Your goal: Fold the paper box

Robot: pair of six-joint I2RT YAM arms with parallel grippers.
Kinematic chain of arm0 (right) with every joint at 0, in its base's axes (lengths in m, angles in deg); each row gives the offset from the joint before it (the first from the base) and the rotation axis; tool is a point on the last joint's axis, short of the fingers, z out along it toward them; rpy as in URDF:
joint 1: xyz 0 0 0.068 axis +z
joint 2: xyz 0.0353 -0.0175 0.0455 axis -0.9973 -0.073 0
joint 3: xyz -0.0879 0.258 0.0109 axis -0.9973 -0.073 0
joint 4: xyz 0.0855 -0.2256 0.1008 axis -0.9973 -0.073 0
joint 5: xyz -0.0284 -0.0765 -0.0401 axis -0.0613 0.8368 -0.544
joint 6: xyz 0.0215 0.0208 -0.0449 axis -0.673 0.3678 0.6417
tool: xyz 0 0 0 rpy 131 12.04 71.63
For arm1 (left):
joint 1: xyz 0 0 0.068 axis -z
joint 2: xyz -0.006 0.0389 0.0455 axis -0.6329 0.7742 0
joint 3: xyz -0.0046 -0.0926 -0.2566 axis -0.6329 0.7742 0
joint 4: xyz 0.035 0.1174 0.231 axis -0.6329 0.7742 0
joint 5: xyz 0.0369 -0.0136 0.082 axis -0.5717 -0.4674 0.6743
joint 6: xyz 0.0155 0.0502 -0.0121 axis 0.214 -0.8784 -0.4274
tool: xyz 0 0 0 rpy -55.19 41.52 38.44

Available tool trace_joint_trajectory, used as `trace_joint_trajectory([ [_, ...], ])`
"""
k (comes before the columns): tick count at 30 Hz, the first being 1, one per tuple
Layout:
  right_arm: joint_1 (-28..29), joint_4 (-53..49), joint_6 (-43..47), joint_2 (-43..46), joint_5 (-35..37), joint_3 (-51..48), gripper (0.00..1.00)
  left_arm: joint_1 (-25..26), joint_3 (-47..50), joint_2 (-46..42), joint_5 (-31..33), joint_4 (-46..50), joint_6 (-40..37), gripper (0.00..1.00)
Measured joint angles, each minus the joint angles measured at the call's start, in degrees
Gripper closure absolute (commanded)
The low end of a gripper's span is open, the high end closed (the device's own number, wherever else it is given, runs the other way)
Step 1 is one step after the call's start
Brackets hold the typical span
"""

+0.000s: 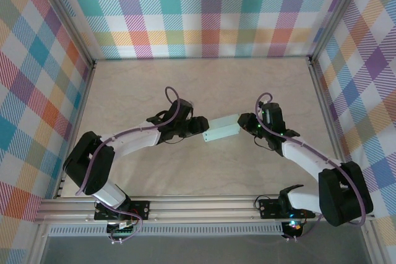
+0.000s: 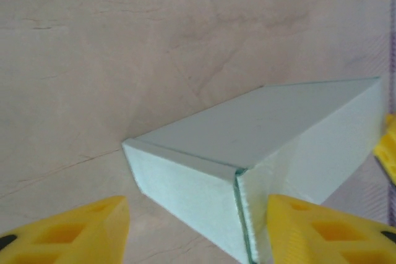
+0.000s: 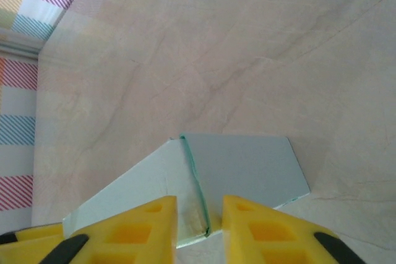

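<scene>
The paper box [image 1: 223,129] is a small closed mint-blue rectangular box lying on the table between both arms. My left gripper [image 1: 201,127] is at its left end. In the left wrist view the box [image 2: 260,128] points its near corner between the yellow fingers [image 2: 80,233], and the left gripper [image 2: 198,214] stands wide open; its right finger is close against the box's side and the left one is apart. My right gripper [image 1: 245,123] is at the box's right end. In the right wrist view the box [image 3: 247,165] has its end edge in the narrow gap of the right gripper [image 3: 199,205], whose jaws are slightly parted.
The pale marbled tabletop [image 1: 198,85] is ringed by plaid walls [image 1: 204,10] at the back and sides. A metal rail [image 1: 198,214] with the arm bases runs along the near edge. A yellow fingertip of the right gripper [image 2: 387,149] shows past the box's far end.
</scene>
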Motion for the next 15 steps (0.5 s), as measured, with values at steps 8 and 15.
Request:
trace_joint_trajectory([
  [8,0.31,-5.53,3.04,4.42,-0.02,1.51,0.3,-0.37,-6.16,-0.61,1.07,11.69,-9.68,0.0],
  [15,0.33,-8.11,5.84,8.59,1.49,1.51,0.2,-0.7,-11.85,-1.7,0.72,13.4,-29.22,0.0],
])
